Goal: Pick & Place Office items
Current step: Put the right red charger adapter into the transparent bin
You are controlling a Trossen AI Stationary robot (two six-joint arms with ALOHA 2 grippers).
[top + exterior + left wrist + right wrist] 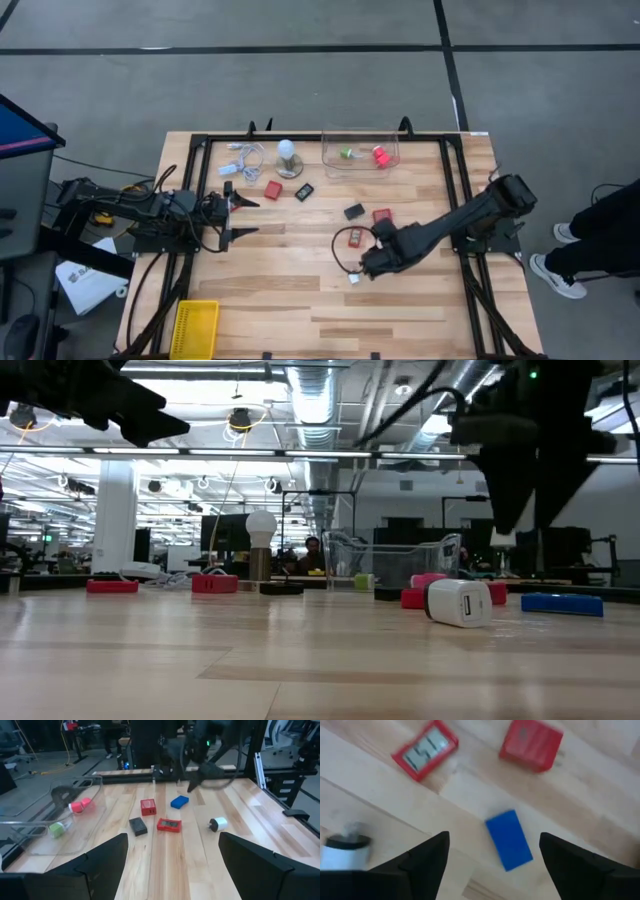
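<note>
The office items lie mid-table. A blue block (509,840) lies flat on the wood, and my right gripper (494,839) hangs open above it, pointing steeply down, one finger to each side and touching nothing. In the high view that gripper (368,262) hides the block. Around it lie a red display block (425,750), a red block (531,744), a black block (354,211) and a white adapter (458,602). Nearer the far edge sit another red block (273,189) and a black one (304,191). My left gripper (245,215) waits open at the table's left.
A clear bin (328,160) at the far edge holds a green and a pink-red item. A white bulb on a round base (288,158) and a coiled white cable (245,160) stand to its left. A yellow bin (195,328) sits at the near left corner.
</note>
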